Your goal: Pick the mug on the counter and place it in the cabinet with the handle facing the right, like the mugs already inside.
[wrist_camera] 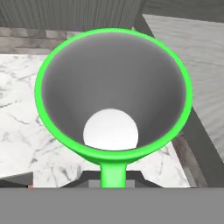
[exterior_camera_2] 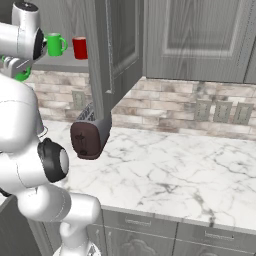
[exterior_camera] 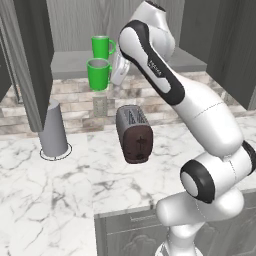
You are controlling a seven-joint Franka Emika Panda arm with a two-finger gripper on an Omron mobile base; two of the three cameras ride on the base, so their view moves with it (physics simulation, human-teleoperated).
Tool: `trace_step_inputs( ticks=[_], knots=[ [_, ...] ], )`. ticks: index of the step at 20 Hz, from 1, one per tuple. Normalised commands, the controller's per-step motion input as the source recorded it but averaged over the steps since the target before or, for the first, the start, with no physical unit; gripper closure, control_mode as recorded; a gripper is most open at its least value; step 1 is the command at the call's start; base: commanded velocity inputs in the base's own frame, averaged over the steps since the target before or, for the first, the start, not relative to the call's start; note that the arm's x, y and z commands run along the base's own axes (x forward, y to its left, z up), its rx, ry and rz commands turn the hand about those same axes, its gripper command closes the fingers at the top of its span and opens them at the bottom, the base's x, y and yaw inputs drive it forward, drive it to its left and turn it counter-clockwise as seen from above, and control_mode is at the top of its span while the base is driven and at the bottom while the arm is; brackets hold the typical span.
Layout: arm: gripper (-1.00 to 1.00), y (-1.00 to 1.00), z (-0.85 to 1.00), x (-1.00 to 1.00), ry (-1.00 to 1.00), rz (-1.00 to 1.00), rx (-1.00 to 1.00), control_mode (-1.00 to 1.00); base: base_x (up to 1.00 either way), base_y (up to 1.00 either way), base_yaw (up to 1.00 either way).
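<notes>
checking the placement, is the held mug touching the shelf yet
Apart. In the left base view the mug hangs in front of the shelf edge with its base over the backsplash. The hand view shows counter under it.

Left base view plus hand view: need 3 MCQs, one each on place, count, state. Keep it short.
1. Where is the held green mug?
A. on the counter beside the toaster
B. in the air at the front of the cabinet shelf
C. inside a base drawer

2. How many mugs stand on the shelf in the right base view?
A. two, one green and one red
B. three, all green
C. one, red

3. What is the end effector doing?
A. open above the toaster
B. open, nothing in it
C. shut on the mug

Answers: 1 B, it hangs clear above the counter, just in front of the other green mug. 2 A, that green mug and a red mug sit side by side. 3 C, the hand view looks straight down into the mug, with its handle at the fingers.
</notes>
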Motion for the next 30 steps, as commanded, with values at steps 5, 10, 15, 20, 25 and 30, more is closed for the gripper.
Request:
trace_step_inputs(
  ticks=[5, 10, 15, 20, 25, 30],
  knots=[
    [1.00, 0.05, 0.09, 0.04, -0.10, 0.00, 0.00, -1.00, 0.00, 0.00, 0.00],
    [1.00, 0.01, 0.08, 0.04, -0.08, 0.00, 0.03, -1.00, 0.00, 0.00, 0.00],
    [1.00, 0.01, 0.07, 0.07, -0.02, 0.00, 0.05, -1.00, 0.00, 0.00, 0.00],
    [1.00, 0.06, 0.00, 0.14, 0.02, -0.01, 0.09, -1.00, 0.00, 0.00, 0.00],
    [1.00, 0.08, 0.02, 0.14, 0.03, -0.01, 0.04, -1.00, 0.00, 0.00, 0.00],
    [1.00, 0.13, 0.07, 0.10, 0.01, -0.03, -0.01, -1.00, 0.00, 0.00, 0.00]
  ],
)
